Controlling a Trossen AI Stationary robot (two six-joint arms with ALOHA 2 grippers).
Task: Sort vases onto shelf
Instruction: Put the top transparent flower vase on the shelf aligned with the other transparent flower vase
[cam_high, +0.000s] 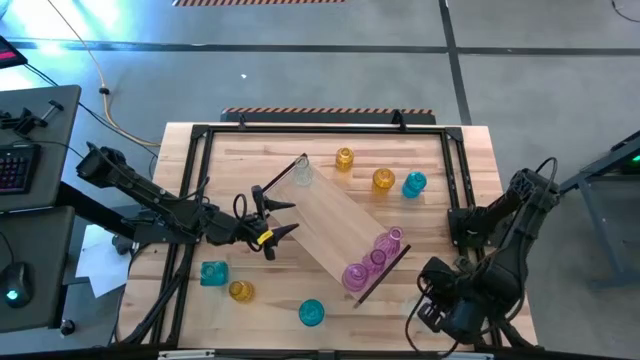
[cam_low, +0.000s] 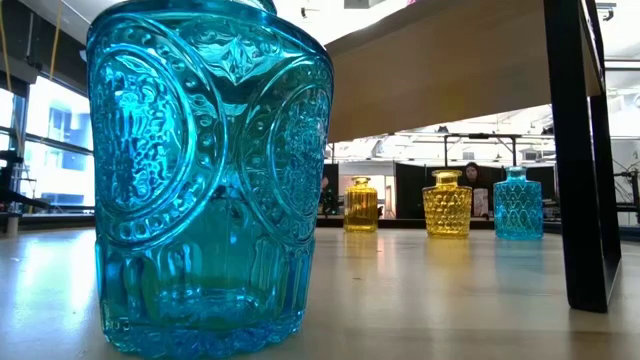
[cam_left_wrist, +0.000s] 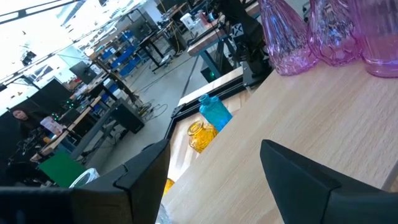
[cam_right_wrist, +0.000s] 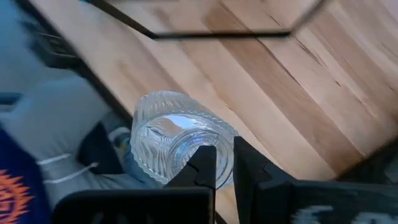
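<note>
the clear vase rides low and right, close to the slanted shelf

in the high view the shelf (cam_high: 340, 228) lies slanted across the middle of the table (cam_high: 470, 140). its long line runs from upper left, near a clear vase (cam_high: 303, 172) at that end, down to lower right, where three pink vases (cam_high: 372, 262) stand in a row.

the right gripper (cam_right_wrist: 225, 163) is in the lower right corner of the high view, over the table top. in the right wrist view its two fingers are pressed close on the rim of a clear ribbed vase (cam_right_wrist: 177, 138). the vase hangs tipped, mouth toward the camera. so the shelf lies up and to the left of this gripper, and the near end is the pink end (that end looks full already). the bare middle of the board is farther along the same slanted line. i think the right arm has to reach in and follow that line to find a free spot.

the left gripper (cam_high: 268, 218) sits left of center in the high view, just beside the shelf's long lower edge. its fingers are spread wide and hold nothing. it is nearer the bare part of the board.

loose vases wait elsewhere: two yellow ones (cam_high: 383, 179) and a blue one (cam_high: 414, 184) above the shelf, and a blue jar (cam_high: 213, 273), a yellow vase (cam_high: 241, 291) and a blue vase (cam_high: 311, 312) at the bottom.
</note>
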